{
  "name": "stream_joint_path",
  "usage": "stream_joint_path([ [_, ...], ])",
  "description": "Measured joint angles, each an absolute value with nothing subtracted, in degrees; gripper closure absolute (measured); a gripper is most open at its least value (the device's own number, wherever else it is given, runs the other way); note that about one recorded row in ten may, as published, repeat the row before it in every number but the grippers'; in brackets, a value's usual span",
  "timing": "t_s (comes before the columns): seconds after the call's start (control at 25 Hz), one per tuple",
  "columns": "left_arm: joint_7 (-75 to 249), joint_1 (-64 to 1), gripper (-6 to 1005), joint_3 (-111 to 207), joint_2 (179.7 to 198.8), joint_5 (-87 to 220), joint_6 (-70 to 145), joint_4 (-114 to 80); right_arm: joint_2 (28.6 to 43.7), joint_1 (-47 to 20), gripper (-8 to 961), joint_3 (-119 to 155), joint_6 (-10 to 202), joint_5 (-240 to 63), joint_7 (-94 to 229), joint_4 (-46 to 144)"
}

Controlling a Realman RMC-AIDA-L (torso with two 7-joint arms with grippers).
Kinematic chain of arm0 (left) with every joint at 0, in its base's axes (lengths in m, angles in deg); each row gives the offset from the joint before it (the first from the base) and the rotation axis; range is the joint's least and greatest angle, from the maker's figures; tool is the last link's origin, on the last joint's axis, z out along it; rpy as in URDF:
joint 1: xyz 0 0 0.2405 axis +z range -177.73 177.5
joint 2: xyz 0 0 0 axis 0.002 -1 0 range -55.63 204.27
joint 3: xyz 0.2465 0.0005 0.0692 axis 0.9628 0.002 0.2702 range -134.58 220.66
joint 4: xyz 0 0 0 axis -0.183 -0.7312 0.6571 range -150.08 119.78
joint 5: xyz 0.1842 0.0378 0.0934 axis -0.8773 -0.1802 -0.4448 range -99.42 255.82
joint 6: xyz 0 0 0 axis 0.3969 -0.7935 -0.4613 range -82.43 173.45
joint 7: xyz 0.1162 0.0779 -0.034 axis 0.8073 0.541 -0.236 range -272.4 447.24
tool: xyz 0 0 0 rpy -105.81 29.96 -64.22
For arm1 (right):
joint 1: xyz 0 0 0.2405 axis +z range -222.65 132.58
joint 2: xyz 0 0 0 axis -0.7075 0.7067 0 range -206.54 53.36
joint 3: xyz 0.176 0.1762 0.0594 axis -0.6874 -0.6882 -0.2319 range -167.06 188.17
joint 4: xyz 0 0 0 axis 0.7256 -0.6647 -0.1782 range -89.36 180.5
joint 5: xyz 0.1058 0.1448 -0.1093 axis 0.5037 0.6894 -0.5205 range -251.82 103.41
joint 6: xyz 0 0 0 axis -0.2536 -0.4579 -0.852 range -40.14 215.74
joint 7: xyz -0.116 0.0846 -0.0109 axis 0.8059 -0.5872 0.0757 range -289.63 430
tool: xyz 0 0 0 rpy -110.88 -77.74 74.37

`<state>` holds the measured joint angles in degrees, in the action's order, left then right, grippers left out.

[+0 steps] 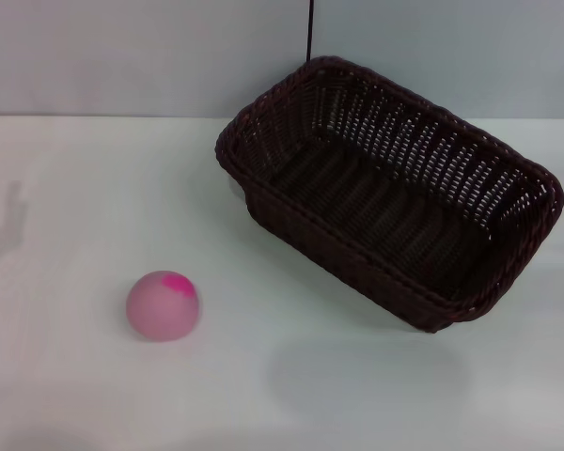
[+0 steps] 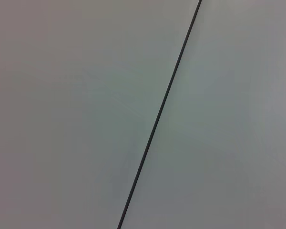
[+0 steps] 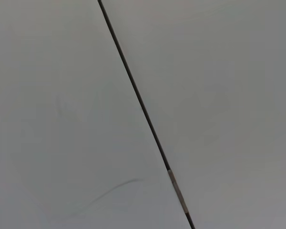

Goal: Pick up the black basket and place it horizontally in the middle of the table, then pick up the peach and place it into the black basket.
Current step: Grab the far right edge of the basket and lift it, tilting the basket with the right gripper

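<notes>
While neither gripper is showing in any view, I am unable to say whether the claws are released or clenched; both wrist cameras are giving me only a plain grey wall with a thin dark seam.

Going left to right on the table (image 1: pixel 66 188): the peach (image 1: pixel 164 304) is sitting near and left, well apart from the basket (image 1: pixel 385 193), which is lying far and right, skewed diagonally with one corner close to the table's far edge.

What I am worrying about: the basket is angled, so a grasp on its rim may twist it as it lifts, leaving it crooked instead of horizontal. The open weave could also catch a fingertip. The peach is round and would probably roll at a glancing touch, or get knocked if the basket is swung low across the middle.

The basket is dark woven wicker, rectangular with rounded corners and a braided rim. The peach is a smooth pale pink ball with a magenta patch. The tabletop is plain white and smooth.
</notes>
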<state>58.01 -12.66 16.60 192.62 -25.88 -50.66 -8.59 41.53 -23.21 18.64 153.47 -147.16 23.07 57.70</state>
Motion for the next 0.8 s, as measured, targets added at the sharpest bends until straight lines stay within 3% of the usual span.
stream_joint_path([
  [0.28,57.98,-12.68,402,16.59,192.67,-25.86,-50.66,-8.78,41.53,-23.24,514,18.64,153.41,-147.18,23.07,57.69],
  [0.68,58.12,-12.69,874,16.59,192.71,-25.86,-50.65,-8.86,41.75,-23.36,507,18.59,153.46,-146.92,23.71,57.63],
  [0.8,58.05,-12.69,922,16.59,192.7,-25.86,-50.64,-8.88,41.76,-23.68,504,18.94,154.29,-147.2,22.26,58.21],
])
